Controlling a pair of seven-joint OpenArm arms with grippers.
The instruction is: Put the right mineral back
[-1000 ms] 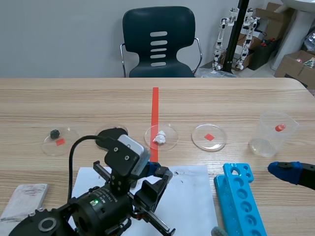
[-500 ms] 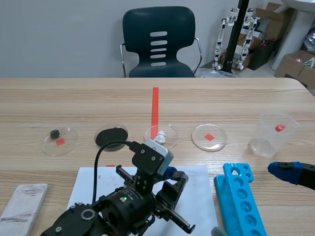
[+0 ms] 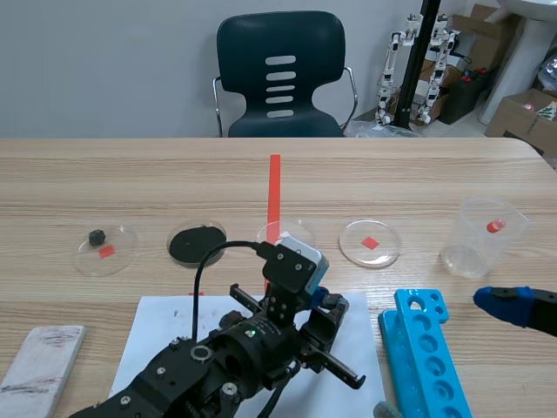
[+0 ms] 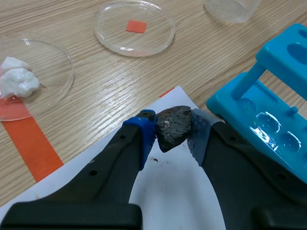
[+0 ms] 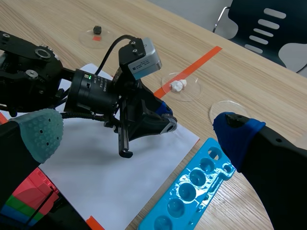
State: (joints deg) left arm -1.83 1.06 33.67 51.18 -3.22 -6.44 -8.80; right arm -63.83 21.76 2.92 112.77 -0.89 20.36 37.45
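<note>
Left wrist view has the left claw [image 4: 172, 133] clamped on the dark mineral [image 4: 173, 125] above a corner of the white paper [image 4: 180, 191], mid-carry by the look of it, so next it likely needs to travel forward to the empty dish [image 4: 156, 36] and release.

The black left arm [image 5: 43, 91] bears a silver-grey camera box [image 5: 139, 55], a looping black cable [image 5: 109, 51] and, at the box's 8 o'clock, a green light [image 5: 89, 76].
</note>
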